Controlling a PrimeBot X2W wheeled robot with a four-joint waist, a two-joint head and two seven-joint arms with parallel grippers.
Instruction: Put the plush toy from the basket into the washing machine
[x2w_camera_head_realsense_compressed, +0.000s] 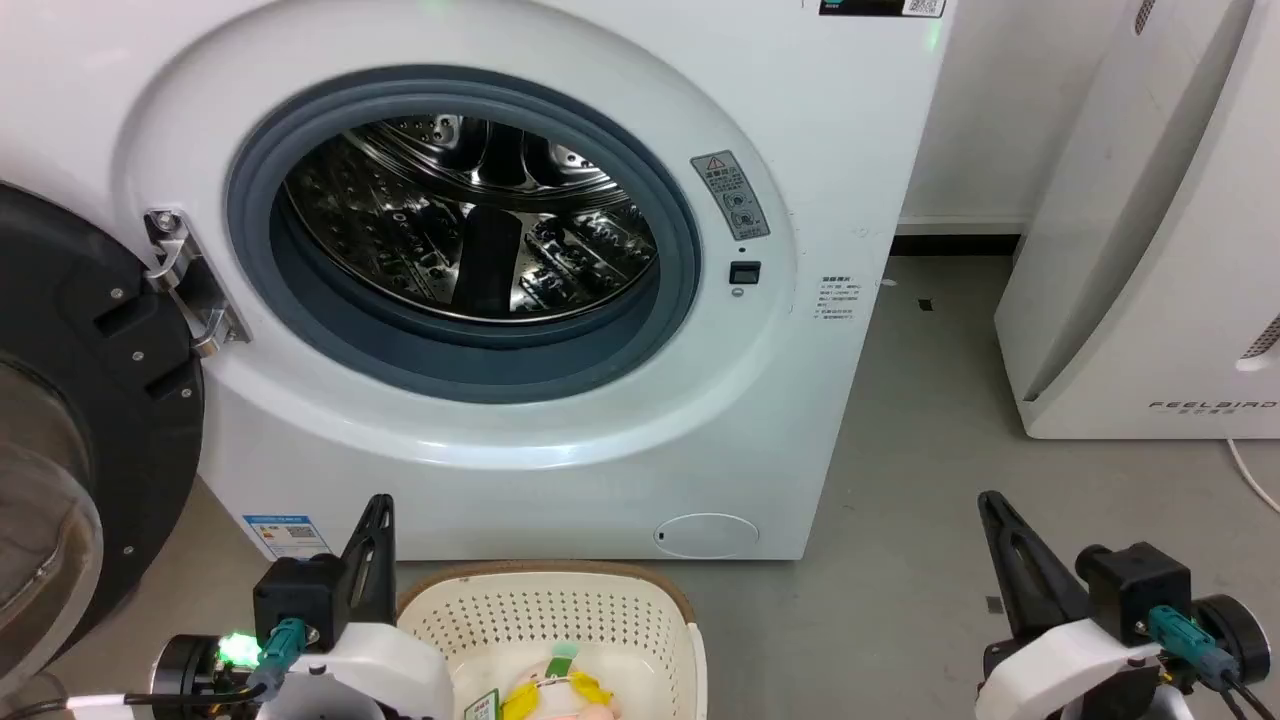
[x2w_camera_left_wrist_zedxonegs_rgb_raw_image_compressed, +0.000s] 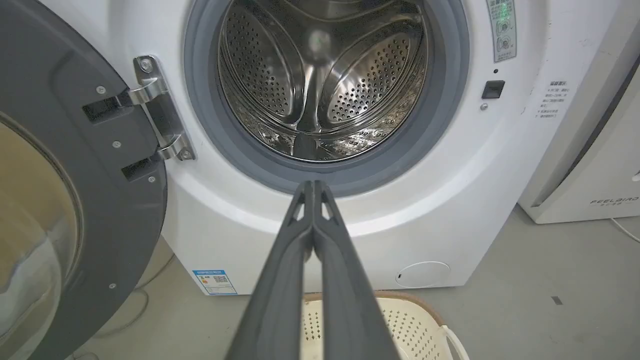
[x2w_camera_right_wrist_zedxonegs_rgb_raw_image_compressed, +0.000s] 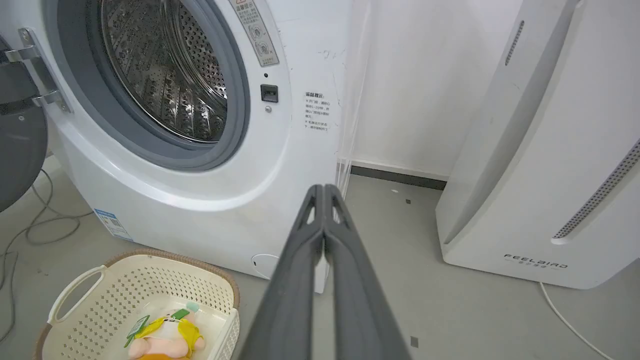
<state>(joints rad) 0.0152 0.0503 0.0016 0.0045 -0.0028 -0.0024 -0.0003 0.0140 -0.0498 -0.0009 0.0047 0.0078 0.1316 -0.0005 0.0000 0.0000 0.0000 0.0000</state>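
The plush toy (x2w_camera_head_realsense_compressed: 562, 697) (x2w_camera_right_wrist_zedxonegs_rgb_raw_image_compressed: 166, 336), peach-pink head and yellow top with a green tag, lies inside the cream basket (x2w_camera_head_realsense_compressed: 560, 612) (x2w_camera_right_wrist_zedxonegs_rgb_raw_image_compressed: 150, 287) (x2w_camera_left_wrist_zedxonegs_rgb_raw_image_compressed: 415, 320) on the floor before the washing machine (x2w_camera_head_realsense_compressed: 520, 420) (x2w_camera_left_wrist_zedxonegs_rgb_raw_image_compressed: 410, 210) (x2w_camera_right_wrist_zedxonegs_rgb_raw_image_compressed: 200, 200). Its porthole stands open, the steel drum bare, the dark door (x2w_camera_head_realsense_compressed: 90, 420) (x2w_camera_left_wrist_zedxonegs_rgb_raw_image_compressed: 75, 175) swung out to the left. My left gripper (x2w_camera_head_realsense_compressed: 378, 505) (x2w_camera_left_wrist_zedxonegs_rgb_raw_image_compressed: 314, 185) is shut with nothing in it, hanging just left of the basket. On the right, over the floor, my right gripper (x2w_camera_head_realsense_compressed: 988, 498) (x2w_camera_right_wrist_zedxonegs_rgb_raw_image_compressed: 324, 187) is shut and holds nothing.
A white appliance marked FEELBIRD (x2w_camera_head_realsense_compressed: 1150, 230) (x2w_camera_right_wrist_zedxonegs_rgb_raw_image_compressed: 540, 150) stands at the right, a white cable (x2w_camera_head_realsense_compressed: 1250, 475) trailing from it. Grey cables (x2w_camera_right_wrist_zedxonegs_rgb_raw_image_compressed: 35, 225) lie on the floor left of the washer. Grey floor (x2w_camera_head_realsense_compressed: 900, 560) runs between the two machines.
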